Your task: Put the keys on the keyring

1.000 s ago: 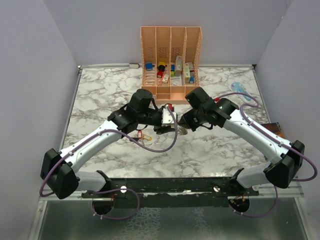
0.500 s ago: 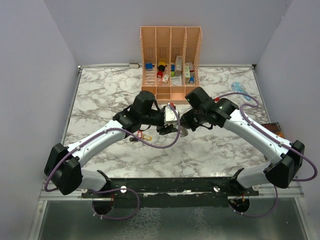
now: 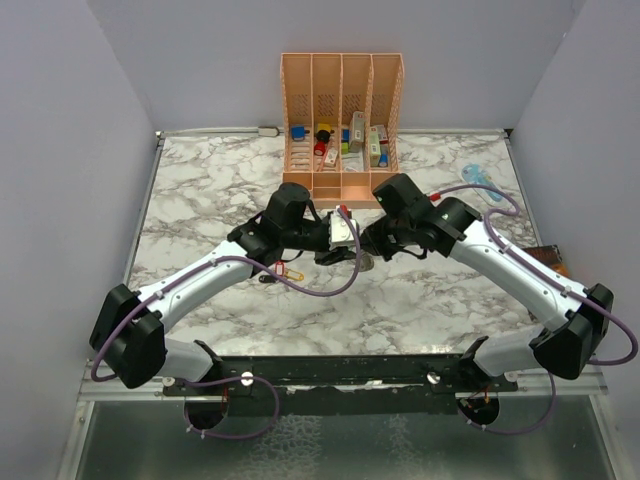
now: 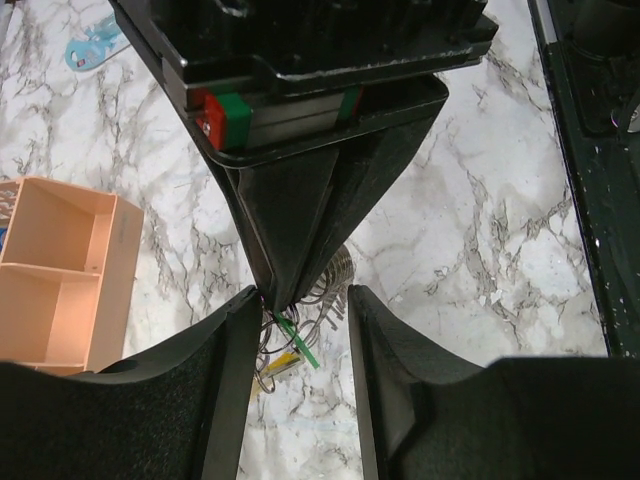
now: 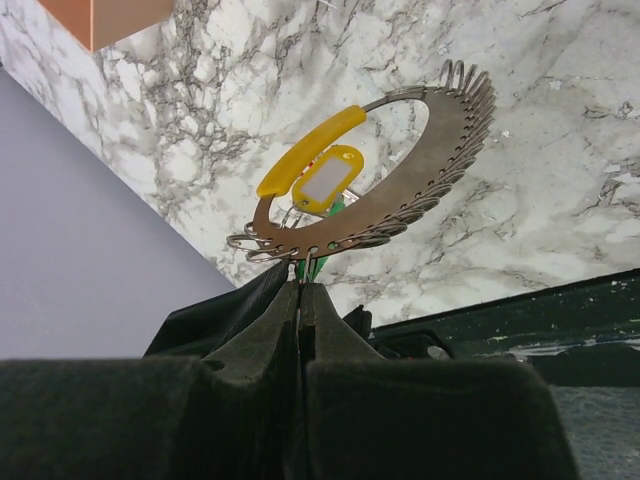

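Note:
The keyring [image 5: 400, 200] is a silvery loop edged with small wire rings, with a yellow band [image 5: 310, 150] and a yellow tag [image 5: 322, 180]. My right gripper [image 5: 300, 285] is shut on a wire ring at its near rim and holds it above the table. A green tag [image 5: 318, 265] shows right at the jaws. In the top view the right gripper [image 3: 365, 245] and left gripper [image 3: 338, 240] meet at mid-table. My left gripper [image 4: 300, 295] is open, its fingers [image 4: 235, 340] either side of the right gripper's tip, the green tag [image 4: 298, 342] and the wire rings [image 4: 335, 285].
Loose keys with red and yellow tags [image 3: 285, 270] lie on the marble under the left arm. An orange divided organizer [image 3: 342, 120] holding small items stands at the back. A light-blue gadget [image 3: 480, 182] lies at the back right.
My left gripper has moved right, closing in on the right gripper's tip. The right gripper has stayed in place with the keyring.

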Controlling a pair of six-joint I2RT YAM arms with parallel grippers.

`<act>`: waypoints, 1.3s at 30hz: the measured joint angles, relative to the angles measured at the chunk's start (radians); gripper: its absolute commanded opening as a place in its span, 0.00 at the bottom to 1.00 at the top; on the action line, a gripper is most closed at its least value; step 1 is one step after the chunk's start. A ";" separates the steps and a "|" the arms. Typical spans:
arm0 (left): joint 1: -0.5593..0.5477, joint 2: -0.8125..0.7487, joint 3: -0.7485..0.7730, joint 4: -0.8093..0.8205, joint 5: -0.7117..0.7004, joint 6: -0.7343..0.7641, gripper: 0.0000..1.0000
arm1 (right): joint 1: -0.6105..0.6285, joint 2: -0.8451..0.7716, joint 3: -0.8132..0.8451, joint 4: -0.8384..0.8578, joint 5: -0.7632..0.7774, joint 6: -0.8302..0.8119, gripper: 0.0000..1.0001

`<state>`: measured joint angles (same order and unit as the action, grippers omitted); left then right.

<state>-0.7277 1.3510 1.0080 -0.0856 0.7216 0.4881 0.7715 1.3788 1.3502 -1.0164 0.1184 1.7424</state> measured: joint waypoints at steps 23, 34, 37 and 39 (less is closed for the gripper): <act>0.000 0.001 -0.025 0.032 -0.020 0.025 0.18 | 0.000 -0.014 -0.017 0.000 0.000 0.008 0.01; 0.000 0.001 -0.026 0.033 -0.023 0.039 0.00 | 0.000 -0.029 -0.030 0.001 0.000 0.016 0.01; 0.000 0.001 -0.026 0.033 -0.023 0.042 0.00 | 0.000 -0.029 -0.031 0.002 0.000 0.016 0.01; 0.000 0.001 -0.026 0.032 -0.023 0.046 0.00 | 0.000 -0.029 -0.032 0.005 0.000 0.017 0.01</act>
<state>-0.7280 1.3521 0.9825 -0.0532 0.6987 0.5343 0.7715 1.3495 1.3186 -1.0111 0.1184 1.7592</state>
